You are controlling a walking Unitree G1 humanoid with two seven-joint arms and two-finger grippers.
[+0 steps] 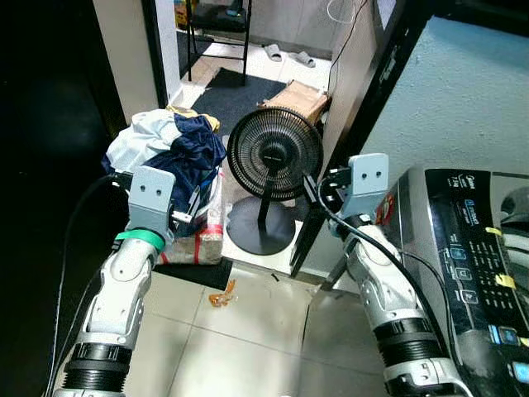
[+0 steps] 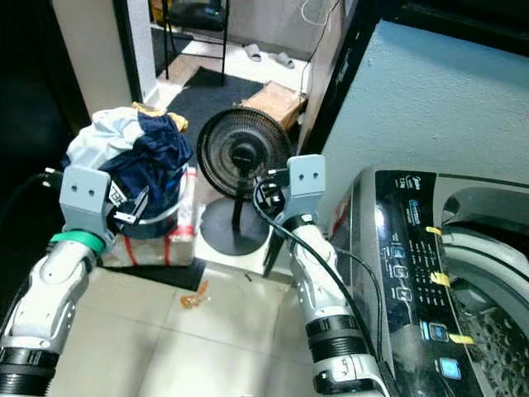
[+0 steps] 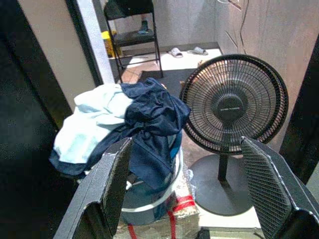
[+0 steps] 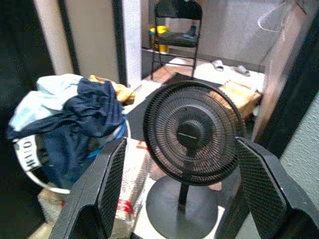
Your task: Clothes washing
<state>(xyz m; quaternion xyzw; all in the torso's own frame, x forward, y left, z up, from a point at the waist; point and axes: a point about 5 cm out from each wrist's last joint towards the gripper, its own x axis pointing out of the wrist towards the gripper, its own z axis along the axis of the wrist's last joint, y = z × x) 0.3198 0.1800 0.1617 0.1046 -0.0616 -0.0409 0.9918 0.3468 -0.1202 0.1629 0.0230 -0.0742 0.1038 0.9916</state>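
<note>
We held our left tool (image 3: 189, 194) and right tool (image 4: 179, 194) wide apart and empty, facing the clothes (image 1: 169, 145) heaped in a bucket (image 3: 149, 209) beside the fan (image 1: 273, 153).

A black pedestal fan (image 1: 274, 155) is standing mid-frame on pale floor tiles (image 1: 248, 331). A dark mat (image 1: 235, 93) is lying beyond it, under a black chair (image 4: 177, 30) at top. A pale textured wall (image 1: 463, 91) is filling the upper right.

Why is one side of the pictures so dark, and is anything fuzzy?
Left eye view: the left edge is in black shade, while the fan and clothes are lit. Right eye view: glare shines on the washing machine panel. Right wrist view: the clothes look slightly blurred.
</note>
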